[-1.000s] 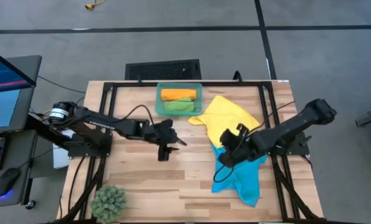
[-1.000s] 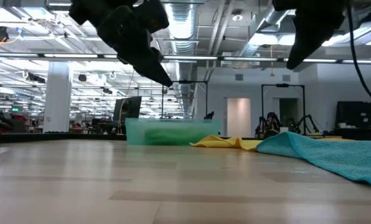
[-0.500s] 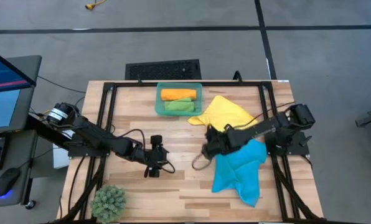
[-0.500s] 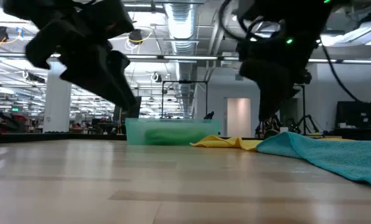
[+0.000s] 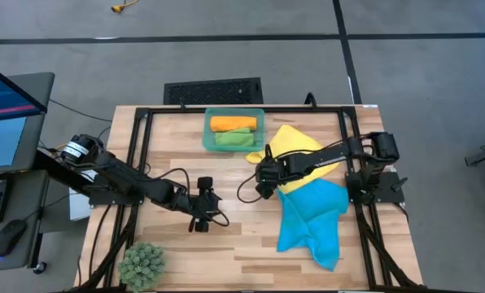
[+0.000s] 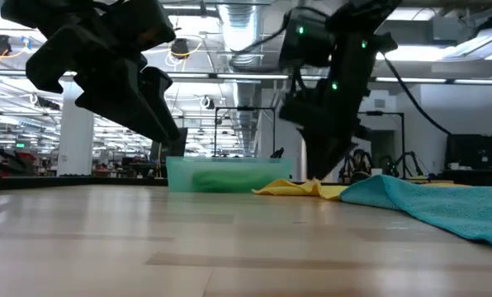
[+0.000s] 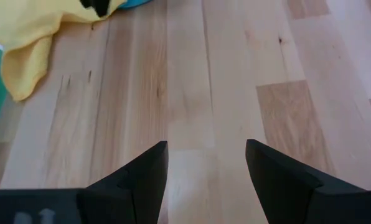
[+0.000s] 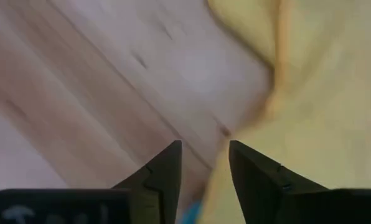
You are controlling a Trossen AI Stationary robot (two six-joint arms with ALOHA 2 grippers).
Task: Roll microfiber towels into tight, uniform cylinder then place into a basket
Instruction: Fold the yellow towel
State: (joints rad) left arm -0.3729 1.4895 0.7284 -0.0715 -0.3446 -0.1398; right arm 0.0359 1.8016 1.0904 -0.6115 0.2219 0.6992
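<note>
Your right gripper (image 5: 263, 179) has swung across the table in the last second, from over the blue towel (image 5: 312, 221) to the yellow towel (image 5: 295, 150), at the edge that faces the open middle of the table. Its fingers (image 8: 164, 174), shut a second ago, now stand apart with a clear gap, and nothing is between them. In the right wrist view bare wood lies just ahead of the fingertips, with the yellow cloth to the right, its edge at the right finger.

Taking the basket (image 5: 234, 112) as your landmark: it sits at the far edge of the table and already holds two rolls, the orange towel (image 5: 232, 124) and the green towel (image 5: 235, 139), side by side. The yellow towel lies spread just to the basket's right, its corner almost touching the tub. The blue towel lies crumpled nearer the front edge, its upper edge against the yellow one.

Your left gripper (image 5: 200, 213) has dropped low over bare wood, well in front of the basket, fingers (image 7: 136, 180) spread and empty.

This looks like the start of the third towel: you are lining up to pinch the yellow edge.
</note>
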